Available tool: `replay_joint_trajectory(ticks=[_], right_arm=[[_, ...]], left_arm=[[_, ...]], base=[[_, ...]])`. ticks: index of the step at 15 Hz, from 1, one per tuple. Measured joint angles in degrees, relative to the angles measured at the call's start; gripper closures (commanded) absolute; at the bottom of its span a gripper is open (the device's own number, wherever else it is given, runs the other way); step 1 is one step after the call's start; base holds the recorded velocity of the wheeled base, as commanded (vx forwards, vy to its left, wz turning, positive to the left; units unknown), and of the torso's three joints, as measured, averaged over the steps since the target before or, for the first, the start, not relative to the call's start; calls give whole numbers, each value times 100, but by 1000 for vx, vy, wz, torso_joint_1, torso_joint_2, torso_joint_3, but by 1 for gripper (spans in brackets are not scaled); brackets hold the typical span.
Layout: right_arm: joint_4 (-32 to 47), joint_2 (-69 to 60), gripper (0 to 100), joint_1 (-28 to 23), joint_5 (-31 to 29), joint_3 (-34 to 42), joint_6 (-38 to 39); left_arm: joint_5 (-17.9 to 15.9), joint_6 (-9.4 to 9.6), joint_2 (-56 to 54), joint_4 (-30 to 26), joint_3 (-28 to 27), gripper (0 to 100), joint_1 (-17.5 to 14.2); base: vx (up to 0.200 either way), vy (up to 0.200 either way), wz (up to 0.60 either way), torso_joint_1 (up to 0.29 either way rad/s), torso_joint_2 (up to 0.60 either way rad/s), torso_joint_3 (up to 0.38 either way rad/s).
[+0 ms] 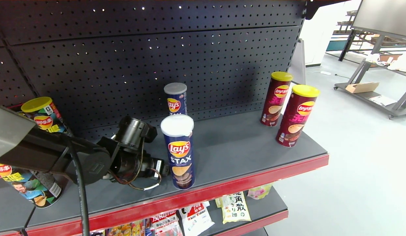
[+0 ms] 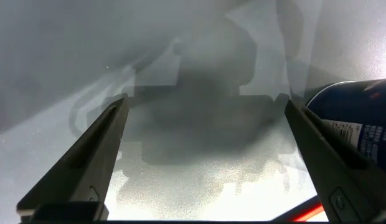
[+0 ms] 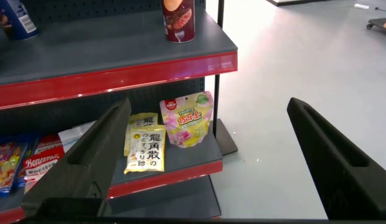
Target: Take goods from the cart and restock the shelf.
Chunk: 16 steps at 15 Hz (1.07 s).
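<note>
Gaping wide in the left wrist view, the left end effector (image 2: 205,163) grips nothing; its two dark fingers (image 2: 96,158) stand far apart over bare grey shelf board. The blue can (image 2: 360,118) lies just beside one finger at the right edge of that frame, outside the gap; whether they touch I cannot tell. In the head view the same blue can (image 1: 178,152) stands upright with a white lid at the lower centre of the frame, near the red front lip of the shelf (image 1: 242,144). The left arm (image 1: 91,160) sits at the lower left, its wrist right next to the can. The right end effector (image 3: 205,165) is likewise spread open and empty, hanging before the lower shelf (image 3: 193,169), where snack bags (image 3: 187,118) lean. Behind the blue can a second blue can (image 1: 175,98) with a grey lid stands against the black pegboard (image 1: 157,49). Two maroon cans (image 1: 298,114) with yellow lids stand at the right end of the shelf, two yellow-lidded cans (image 1: 42,115) at the far left. At the upper right lies pale grey floor (image 1: 353,147) with metal racks (image 1: 376,98).
</note>
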State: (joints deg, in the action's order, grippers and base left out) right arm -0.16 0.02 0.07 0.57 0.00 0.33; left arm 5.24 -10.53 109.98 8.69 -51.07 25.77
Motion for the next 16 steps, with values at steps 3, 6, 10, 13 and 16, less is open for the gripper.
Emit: replay_joint_trajectory(ticks=[3, 6, 10, 13, 16], right_arm=[[0, 0, 0, -2, 2, 0, -1], [0, 0, 0, 0, 2, 0, -1], [0, 0, 0, 0, 2, 0, -1], [2, 0, 0, 0, 2, 0, 0], [0, 0, 0, 0, 0, 0, -1]], left_arm=[[0, 0, -12, -71, 11, 0, 7], [0, 94, -177, -350, 27, 0, -135], [-62, 890, -952, -703, 24, 0, -742], [-290, 1376, -2109, -1241, 24, 0, -1095], [-473, 1543, -3604, -1911, 83, 0, -1456]], base=[[0, 0, 0, 0, 0, 0], [0, 0, 0, 0, 0, 0], [0, 0, 0, 0, 0, 0], [0, 0, 0, 0, 0, 0], [0, 0, 0, 0, 0, 0]])
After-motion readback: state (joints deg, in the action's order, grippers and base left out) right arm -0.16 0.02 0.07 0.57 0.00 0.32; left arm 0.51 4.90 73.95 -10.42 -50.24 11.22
